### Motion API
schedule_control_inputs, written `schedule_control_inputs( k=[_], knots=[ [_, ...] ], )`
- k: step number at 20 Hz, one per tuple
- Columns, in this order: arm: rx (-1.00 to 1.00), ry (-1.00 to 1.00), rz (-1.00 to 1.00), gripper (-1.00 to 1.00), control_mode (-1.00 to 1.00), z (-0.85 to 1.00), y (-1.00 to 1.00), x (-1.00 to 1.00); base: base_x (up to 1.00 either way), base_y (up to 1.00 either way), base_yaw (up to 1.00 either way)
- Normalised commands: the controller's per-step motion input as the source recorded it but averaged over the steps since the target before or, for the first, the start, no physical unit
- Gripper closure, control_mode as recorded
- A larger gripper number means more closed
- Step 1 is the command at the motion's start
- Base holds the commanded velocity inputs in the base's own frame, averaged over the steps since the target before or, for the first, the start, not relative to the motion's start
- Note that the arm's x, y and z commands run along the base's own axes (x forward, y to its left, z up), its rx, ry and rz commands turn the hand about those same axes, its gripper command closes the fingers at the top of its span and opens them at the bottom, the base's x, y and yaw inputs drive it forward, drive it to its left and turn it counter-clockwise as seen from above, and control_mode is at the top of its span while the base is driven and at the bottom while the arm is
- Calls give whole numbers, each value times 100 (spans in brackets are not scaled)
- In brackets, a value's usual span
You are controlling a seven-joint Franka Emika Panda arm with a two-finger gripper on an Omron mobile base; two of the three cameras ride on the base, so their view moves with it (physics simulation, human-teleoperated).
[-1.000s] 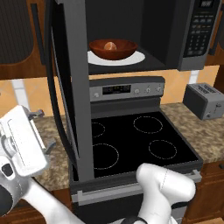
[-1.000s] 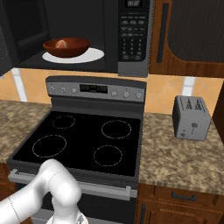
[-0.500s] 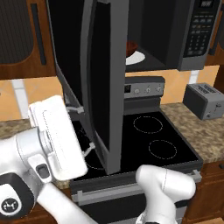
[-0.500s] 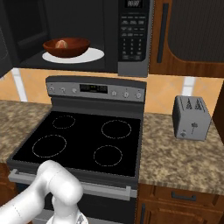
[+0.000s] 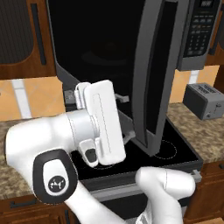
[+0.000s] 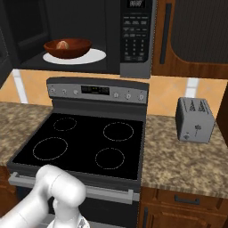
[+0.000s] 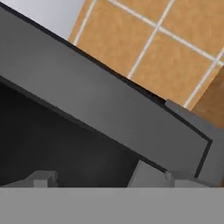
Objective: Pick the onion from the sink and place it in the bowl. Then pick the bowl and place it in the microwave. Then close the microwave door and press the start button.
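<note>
The microwave door (image 5: 131, 65) stands partly swung, its wide dark panel and black window turned at an angle toward the left base camera, with the grey edge running down its right side. The arm's white hand is pressed up close in front of the door's lower part, low over the stove (image 6: 84, 142); the jaws (image 5: 124, 118) are tucked against the door's outer side there, and I cannot tell whether they are apart or together. From the hand camera the door's dark grey frame (image 7: 100, 105) slants across the view at very close range, with orange tiled wall (image 7: 166, 39) above it and two grey finger tips (image 7: 41, 178) poking up at the bottom edge. From the right side the microwave (image 6: 89, 35) is open to view: the bowl (image 6: 67, 47), reddish-brown and glossy, sits on the white turntable plate (image 6: 93, 56) inside the cavity, and the onion (image 6: 63, 44) lies in the bowl, a small tan ball just clearing the rim. The button panel (image 6: 136, 40) with its small display runs down the microwave's right side. A grey toaster (image 6: 194, 119) stands on the speckled stone table (image 6: 182, 164) to the right of the stove, well apart from the arm.
</note>
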Motion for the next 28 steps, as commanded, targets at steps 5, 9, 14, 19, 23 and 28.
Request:
schedule_control_inputs(
  k=[5, 9, 14, 19, 23, 28],
  knots=[
    [22, -11, 34, -100, -100, 10, -100, 17, 0, 0, 0],
    [20, 0, 48, -100, -100, 2, -82, 80, 0, 0, 0],
    [14, 0, 52, -100, -100, 0, -65, 100, 0, 0, 0],
    [12, 5, 48, -100, -100, 0, -41, 100, 0, 0, 0],
    [16, 14, 39, -100, -100, 0, -27, 100, 0, 0, 0],
    [25, 24, 33, -100, -100, 0, -17, 100, 0, 0, 0]
  ],
)
